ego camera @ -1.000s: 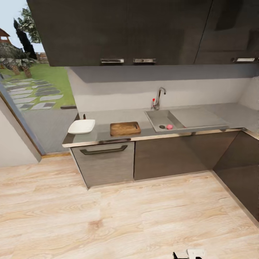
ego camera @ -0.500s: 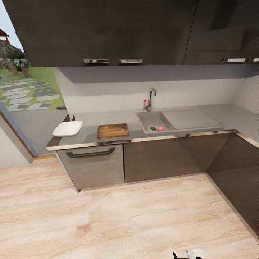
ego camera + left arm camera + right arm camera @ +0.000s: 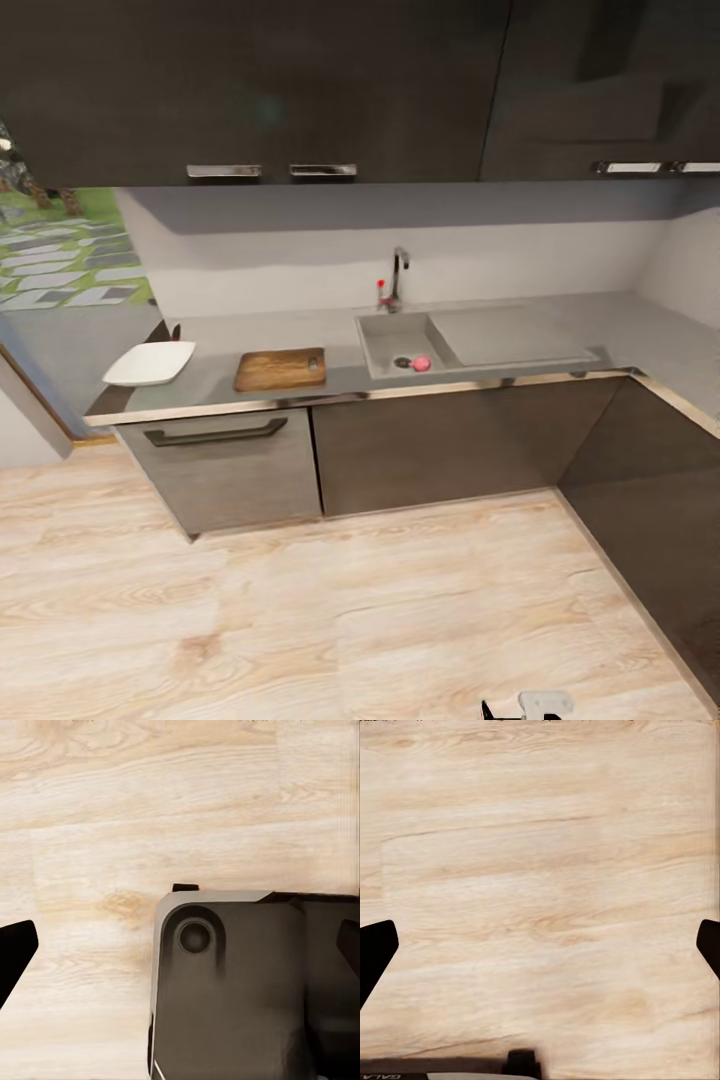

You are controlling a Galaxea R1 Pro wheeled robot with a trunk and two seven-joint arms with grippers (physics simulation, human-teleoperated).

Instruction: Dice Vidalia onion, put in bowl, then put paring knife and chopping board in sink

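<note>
- The Vidalia onion point(image 3: 422, 363) lies in the sink point(image 3: 385, 335), a small pinkish-red lump just beside the round drain point(image 3: 403, 362), near the basin's front wall. It is too rounded and small to show any long axis or pointing.
- The sink's basin is sunk into the worktop point(image 3: 215, 335), with a flat drainboard point(image 3: 510, 335) running off to the side away from the chopping board. The tap point(image 3: 398, 272) with its red knob stands at the basin's back edge, against the wall.
- The chopping board point(image 3: 281, 369) lies flat on the worktop near the sink, its long axis running along the worktop's front edge.
- The bowl point(image 3: 150, 363) sits farther from the sink, past the board, at the worktop's end; the two are apart.
- A small dark upright thing stands behind the bowl; too small to tell what it is.
- Bare worktop lies between board and sink, and behind the board to the wall.
- Below the worktop are dark cabinets, one with a bar handle point(image 3: 215, 433); wall cabinets hang above.
- Open wooden floor point(image 3: 300, 620) stretches from the cabinets toward the camera.
- Left fingers point(image 3: 16, 952) and right fingers point(image 3: 376, 949) each show dark tips at opposite edges of their wrist views, spread wide with nothing between, over the floor.
</note>
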